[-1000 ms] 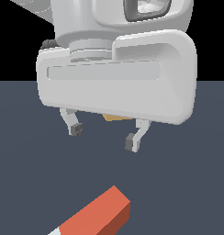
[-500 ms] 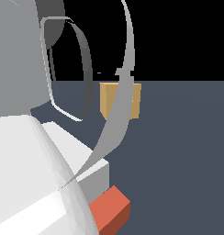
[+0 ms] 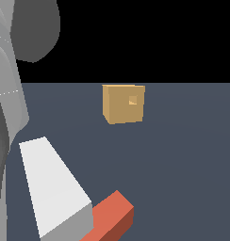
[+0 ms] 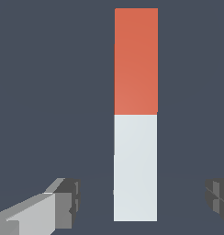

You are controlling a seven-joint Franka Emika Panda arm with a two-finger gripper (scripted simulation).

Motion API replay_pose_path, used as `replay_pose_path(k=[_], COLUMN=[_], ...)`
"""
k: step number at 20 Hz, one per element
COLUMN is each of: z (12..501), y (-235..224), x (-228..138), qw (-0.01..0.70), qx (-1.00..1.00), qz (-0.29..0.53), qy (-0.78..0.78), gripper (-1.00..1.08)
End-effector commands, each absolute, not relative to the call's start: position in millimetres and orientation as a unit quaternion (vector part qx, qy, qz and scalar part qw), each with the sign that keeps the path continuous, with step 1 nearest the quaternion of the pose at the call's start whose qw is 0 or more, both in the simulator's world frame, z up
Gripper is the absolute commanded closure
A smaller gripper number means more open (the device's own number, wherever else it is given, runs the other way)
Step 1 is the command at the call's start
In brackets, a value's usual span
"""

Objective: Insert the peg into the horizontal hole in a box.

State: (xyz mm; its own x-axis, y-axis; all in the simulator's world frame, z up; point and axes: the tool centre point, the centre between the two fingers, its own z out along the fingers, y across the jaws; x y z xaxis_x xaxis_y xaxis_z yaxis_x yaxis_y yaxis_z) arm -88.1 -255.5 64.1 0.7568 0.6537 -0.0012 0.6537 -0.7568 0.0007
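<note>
Peg (image 4: 136,114) not yet grasped, not yet lifted, nowhere near the hole: judged from these views, only the approach under way. Lies flat on the dark floor (image 3: 183,160), near the camera in the exterior view, with its red-orange end poking out at lower centre from behind a pale slab of the arm (image 3: 51,188). Stands well apart from the box (image 3: 123,103), which sits farther back, about mid-scene, slightly to the exterior view's right of the peg's visible end.

Gripper (image 4: 143,199) spread wide, holding nothing. Fingers (image 4: 65,202) straddle the peg's white end in the wrist view, one on each side, both clear of it with floor showing between. Height above the peg cannot be told.

Left to do, by this reading: close on the peg, raise it, turn it level with the hole (image 3: 133,100), push it in.

Peg itself: long square-sectioned bar, red-orange for about half the length in the wrist view, white for the rest, edges crisp, faces plain. Box: tan cube, one small square hole high on the front face, toward that face's right side.
</note>
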Motion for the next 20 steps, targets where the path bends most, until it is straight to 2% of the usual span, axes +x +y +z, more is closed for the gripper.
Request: replay_pose_path(k=[1,13,14,20], z=[57,17,17,17], y=[-255,-256,-256,-256], x=[-89,-90,-90,-90], qw=[0.000,0.000,0.000,0.000], qx=[0.937,0.938,0.938,0.938], qz=[-0.001,0.000,0.000,0.000], qy=[0.348,0.346,0.346,0.346], gripper=[-0.92,-0.92,1.08,1.08])
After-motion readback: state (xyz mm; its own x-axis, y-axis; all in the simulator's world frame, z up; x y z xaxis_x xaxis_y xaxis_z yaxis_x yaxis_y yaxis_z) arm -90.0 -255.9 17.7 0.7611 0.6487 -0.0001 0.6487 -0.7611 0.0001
